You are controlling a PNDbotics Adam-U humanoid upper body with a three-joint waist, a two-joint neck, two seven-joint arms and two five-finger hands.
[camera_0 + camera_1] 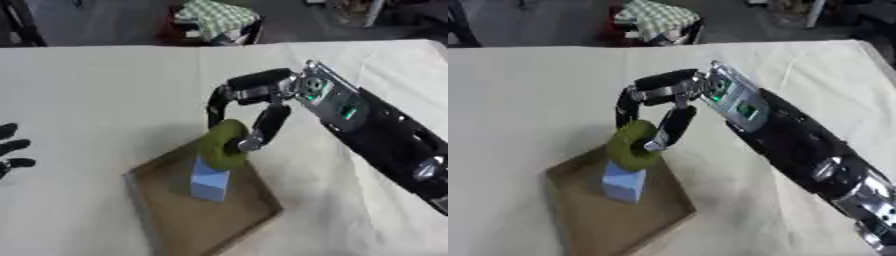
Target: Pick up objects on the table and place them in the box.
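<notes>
Nearest: shallow brown box (166, 210), open top, sitting askew on the white tablecloth (105, 90) so one corner points toward the camera and another lies under the right hand. Walls are low, floor is bare brown apart from one item. Light blue block (209, 182) stands upright inside the box, near its far corner, base on the box floor.

Directly above the block: olive-green ball (632, 145), round and solid, held with the thumb's black tip on its side. Underside of the ball is touching or just over the top of the blue block; can't tell which. Ball is over the box, not resting on its floor.

Right hand (254, 107) has the ball: fingers curled down from above over the far side of the ball, thumb (671, 127) running down the near side with its tip pressed on the surface. Ball pinched between them. Palm faces down and toward the robot's left.

Right arm (798, 145) enters from the lower right corner, runs diagonally up and left across the cloth, black forearm with a silver wrist section showing green parts, wrist bent so the hand hangs downward.

Left hand (10, 147) shows only at the left edge of the left eye view, dark fingertips spread and relaxed, holding nothing, well apart from the box.

Far edge: table ends; a green-checked cloth (214, 17) lies beyond it.
</notes>
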